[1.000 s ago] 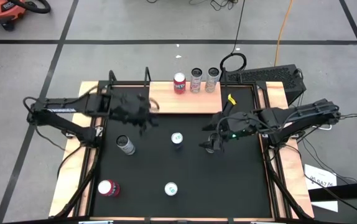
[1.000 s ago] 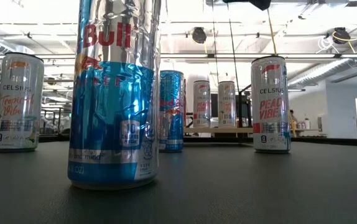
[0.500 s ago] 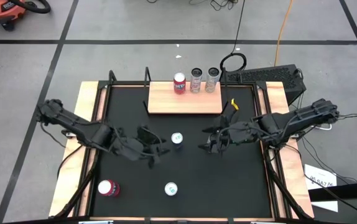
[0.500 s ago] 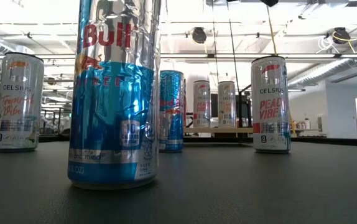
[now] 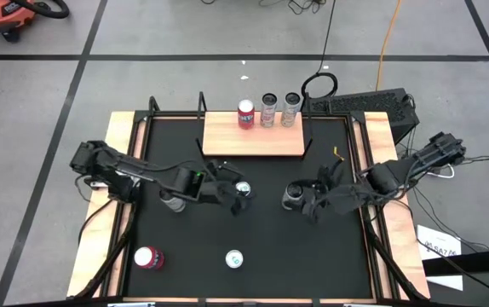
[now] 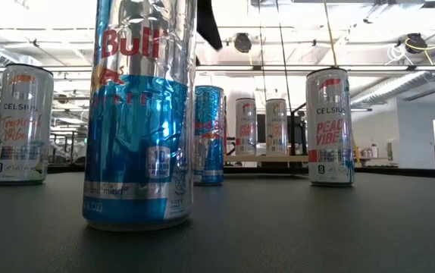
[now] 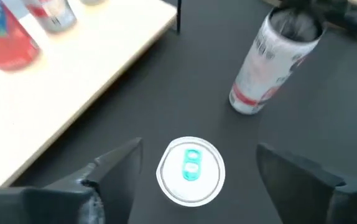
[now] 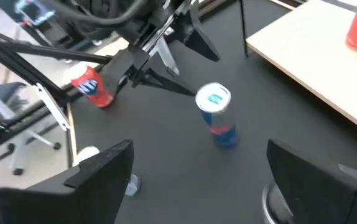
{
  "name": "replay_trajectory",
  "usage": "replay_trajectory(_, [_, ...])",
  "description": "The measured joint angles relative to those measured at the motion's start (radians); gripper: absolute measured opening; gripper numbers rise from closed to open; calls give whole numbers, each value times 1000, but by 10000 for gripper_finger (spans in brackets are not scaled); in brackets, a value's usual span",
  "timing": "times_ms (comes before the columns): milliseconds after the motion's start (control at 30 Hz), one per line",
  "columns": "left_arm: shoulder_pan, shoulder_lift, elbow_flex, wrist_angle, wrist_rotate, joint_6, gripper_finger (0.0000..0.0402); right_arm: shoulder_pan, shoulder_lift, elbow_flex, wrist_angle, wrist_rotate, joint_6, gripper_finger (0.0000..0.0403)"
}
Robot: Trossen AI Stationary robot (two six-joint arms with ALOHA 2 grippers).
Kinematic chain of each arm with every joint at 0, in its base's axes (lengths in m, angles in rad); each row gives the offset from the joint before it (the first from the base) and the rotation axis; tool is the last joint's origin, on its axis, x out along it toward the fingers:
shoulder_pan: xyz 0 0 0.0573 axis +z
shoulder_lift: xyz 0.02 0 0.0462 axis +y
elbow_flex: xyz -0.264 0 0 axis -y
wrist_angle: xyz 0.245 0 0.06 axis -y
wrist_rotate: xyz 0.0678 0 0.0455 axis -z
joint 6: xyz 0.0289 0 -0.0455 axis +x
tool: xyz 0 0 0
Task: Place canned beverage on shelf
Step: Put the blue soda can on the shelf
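The shelf [image 5: 253, 141] is a light-wood board at the mat's far edge; a red-topped can [image 5: 245, 112] and two silver cans [image 5: 279, 108] stand along its far side. A blue can with a teal tab [image 5: 243, 188] stands upright on the black mat. My left gripper [image 5: 234, 198] is open above it, one finger on either side of the can top [image 7: 191, 171], apart from it. My right gripper [image 5: 307, 203] is open and empty beside a white-and-red can [image 5: 293, 194], which also shows in the left wrist view [image 7: 272, 62].
More cans stand on the mat: one partly under my left arm [image 5: 173, 201], a red-topped one [image 5: 148, 257] near the front left, and a teal-tabbed one [image 5: 233, 258] at the front middle. Black brackets [image 5: 200, 128] flank the shelf. Wood strips edge the table.
My left gripper has swung from beside the shelf's left end toward the table's near edge, then toward the right, and now stands over the blue can. My right gripper has drawn back a little toward the table's right edge, uncovering the white-and-red can.
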Motion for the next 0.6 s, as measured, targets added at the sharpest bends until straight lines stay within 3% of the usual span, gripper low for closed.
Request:
replay_trajectory(233, [57, 39, 0, -1, 61, 8, 371, 97, -4, 0, -154, 99, 145, 354])
replay_trajectory(600, [80, 96, 0, -22, 141, 25, 374, 123, -4, 0, -209, 132, 183, 354])
